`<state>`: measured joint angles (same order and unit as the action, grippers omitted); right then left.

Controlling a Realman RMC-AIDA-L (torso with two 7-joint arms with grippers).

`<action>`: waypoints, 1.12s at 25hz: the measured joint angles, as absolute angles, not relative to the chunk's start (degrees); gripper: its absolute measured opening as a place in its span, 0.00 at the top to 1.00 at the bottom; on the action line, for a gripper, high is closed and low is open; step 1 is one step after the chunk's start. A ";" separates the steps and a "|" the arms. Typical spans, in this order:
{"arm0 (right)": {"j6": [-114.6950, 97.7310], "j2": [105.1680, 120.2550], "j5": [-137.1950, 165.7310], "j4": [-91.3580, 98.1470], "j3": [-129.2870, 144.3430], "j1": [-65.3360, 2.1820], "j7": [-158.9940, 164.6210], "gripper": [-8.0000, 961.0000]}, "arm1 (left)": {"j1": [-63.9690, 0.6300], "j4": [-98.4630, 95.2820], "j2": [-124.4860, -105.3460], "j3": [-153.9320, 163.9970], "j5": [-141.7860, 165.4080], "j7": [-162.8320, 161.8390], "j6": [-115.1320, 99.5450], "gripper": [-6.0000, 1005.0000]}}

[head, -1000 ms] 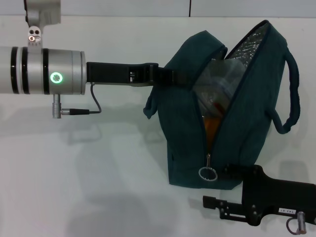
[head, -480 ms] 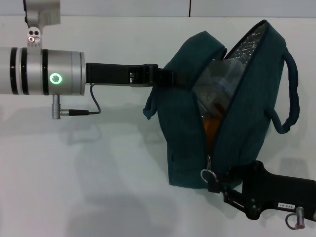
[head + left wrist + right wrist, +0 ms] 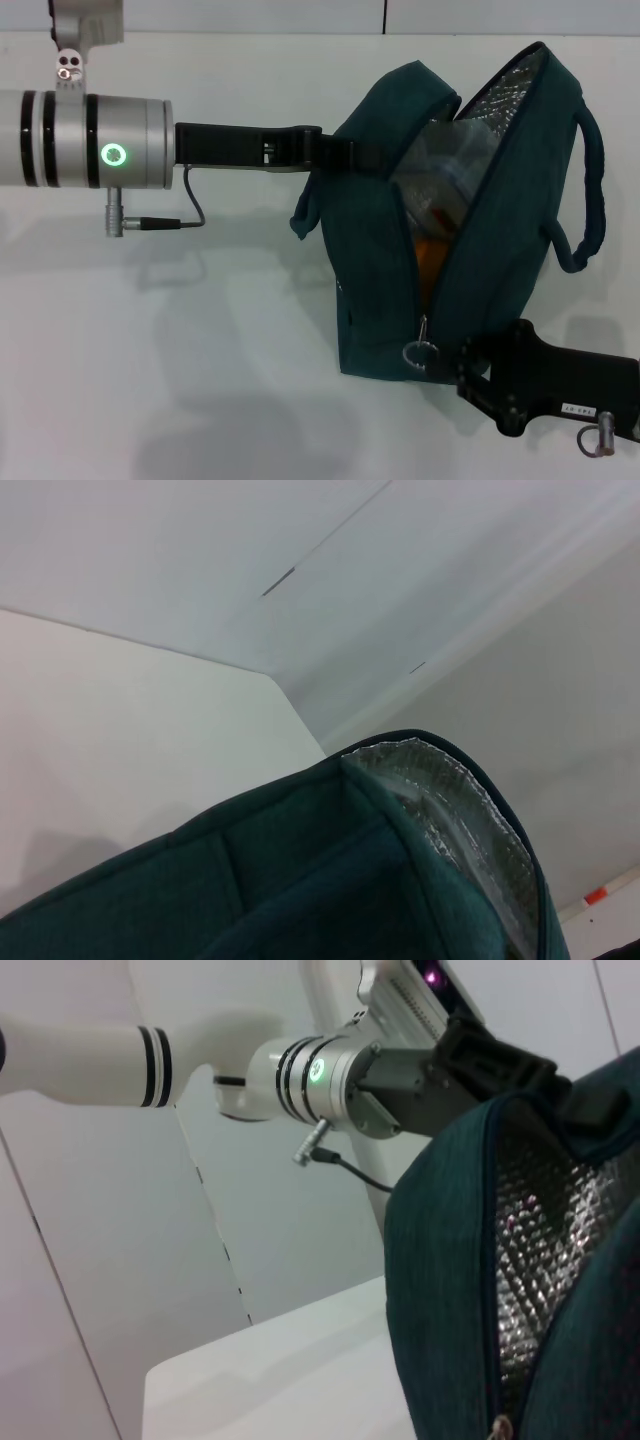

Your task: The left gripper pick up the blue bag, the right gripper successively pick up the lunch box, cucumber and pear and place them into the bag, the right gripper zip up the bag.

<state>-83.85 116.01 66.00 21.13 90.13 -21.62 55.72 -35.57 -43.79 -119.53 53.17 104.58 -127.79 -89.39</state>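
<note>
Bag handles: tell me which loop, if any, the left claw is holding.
Neither; the blue bag's top edge on the left-arm side is gripped by the left claw; both handles hang free.

plain white tabletop [image 3: 200, 380], smooth, w/ soft grey shadows on it. behind it a pale wall [image 3: 300, 15] w/ a thin dark vertical seam [image 3: 385, 15] btwn panels. left wrist view: small red-orange mark [image 3: 596, 895] low on the wall, near the edge of frame.
</note>
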 joint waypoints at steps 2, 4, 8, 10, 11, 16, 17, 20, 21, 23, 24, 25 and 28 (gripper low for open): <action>-84.13 115.99 65.74 21.24 89.91 -21.52 55.72 0.99 | -35.46 -43.82 -119.53 53.17 104.58 -127.54 -89.39 0.87; -84.95 115.90 65.50 21.29 89.73 -21.34 55.72 0.99 | -35.36 -43.82 -119.52 53.13 104.58 -127.36 -89.39 0.87; -87.00 115.46 63.36 21.38 89.53 -20.37 55.71 0.99 | -35.33 -43.68 -119.47 53.08 104.58 -127.28 -89.39 0.87; -87.77 115.31 62.77 21.34 88.99 -19.66 55.71 0.99 | -35.33 -43.67 -119.46 53.00 104.57 -127.27 -89.38 0.87; -88.13 115.27 62.73 21.32 88.61 -19.32 55.71 0.99 | -35.33 -43.66 -119.45 52.95 104.55 -127.27 -89.38 0.87; -90.79 115.14 62.68 20.95 85.53 -18.10 55.24 0.99 | -35.33 -43.63 -119.44 52.91 104.53 -127.26 -89.25 0.87; -91.33 115.14 62.67 20.94 84.94 -17.96 55.09 0.99 | -35.33 -43.61 -119.44 52.91 104.53 -127.27 -89.22 0.87; -92.27 115.13 62.67 20.86 83.73 -18.01 54.98 0.99 | -35.30 -43.61 -119.43 52.80 104.27 -127.26 -89.15 0.87; -92.37 115.12 62.68 20.81 83.55 -18.05 55.04 0.99 | -35.27 -43.61 -119.44 52.75 104.01 -127.24 -89.14 0.87; -92.35 115.13 62.50 20.78 83.55 -18.11 55.03 0.99 | -35.26 -43.61 -119.42 52.75 103.73 -127.18 -89.16 0.87; -92.35 115.13 62.37 20.76 83.55 -18.12 55.00 0.99 | -35.25 -43.60 -119.39 52.77 103.70 -127.16 -89.19 0.87; -92.47 115.13 61.85 20.76 83.54 -18.27 54.94 0.99 | -35.25 -43.57 -119.38 52.79 103.69 -127.14 -89.21 0.87; -93.01 115.17 61.13 20.99 83.53 -18.46 54.88 0.99 | -35.23 -43.42 -119.37 52.83 103.64 -126.42 -89.24 0.87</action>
